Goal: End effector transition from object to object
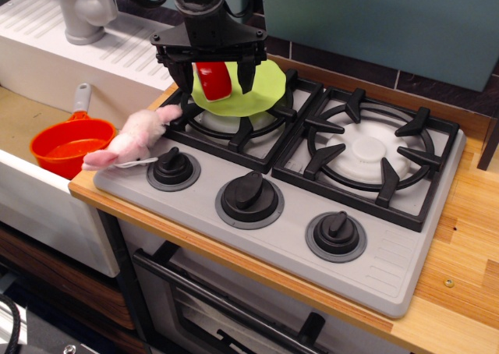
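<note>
end effector (214, 77): black two-finger gripper over the rear-left burner grate (234, 120) | jaws: spread wide, holding nothing, a red object (213, 79) seen between the fingers | below: lime-green plate (248, 91) on that grate | near: pink plush toy (132, 139) at stove's left edge | left: orange pot (72, 146) in sink (23, 120)
</note>
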`<state>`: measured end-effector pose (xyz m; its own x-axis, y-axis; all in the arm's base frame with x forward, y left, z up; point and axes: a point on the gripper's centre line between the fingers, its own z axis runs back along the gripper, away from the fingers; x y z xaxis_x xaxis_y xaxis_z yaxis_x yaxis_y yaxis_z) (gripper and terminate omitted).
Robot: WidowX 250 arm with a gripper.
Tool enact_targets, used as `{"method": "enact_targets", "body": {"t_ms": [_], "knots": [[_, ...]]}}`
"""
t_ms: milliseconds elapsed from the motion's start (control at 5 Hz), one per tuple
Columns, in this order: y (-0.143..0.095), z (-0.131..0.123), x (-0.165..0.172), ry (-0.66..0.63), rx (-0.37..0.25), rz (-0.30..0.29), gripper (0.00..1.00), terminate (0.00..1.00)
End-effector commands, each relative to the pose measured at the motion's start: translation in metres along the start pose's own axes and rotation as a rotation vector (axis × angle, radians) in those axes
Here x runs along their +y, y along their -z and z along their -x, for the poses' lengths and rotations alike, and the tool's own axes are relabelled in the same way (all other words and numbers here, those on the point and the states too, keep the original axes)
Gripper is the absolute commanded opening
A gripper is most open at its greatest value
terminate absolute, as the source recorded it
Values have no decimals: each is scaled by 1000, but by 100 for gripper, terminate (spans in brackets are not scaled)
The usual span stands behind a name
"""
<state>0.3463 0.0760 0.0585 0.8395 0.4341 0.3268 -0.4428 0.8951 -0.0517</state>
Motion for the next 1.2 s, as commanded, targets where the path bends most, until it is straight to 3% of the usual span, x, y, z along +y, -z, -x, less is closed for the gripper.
{"method": "enact_targets", "body": {"t_ms": [0, 600, 800, 1000], "knots": [[0, 0, 0, 0, 0, 0, 100, 0], [-97, -48, -24, 56, 78, -149, 100, 0], [-115, -42, -14, 51, 101, -204, 100, 0], [-118, -25, 5, 52, 103, -192, 100, 0]]}}
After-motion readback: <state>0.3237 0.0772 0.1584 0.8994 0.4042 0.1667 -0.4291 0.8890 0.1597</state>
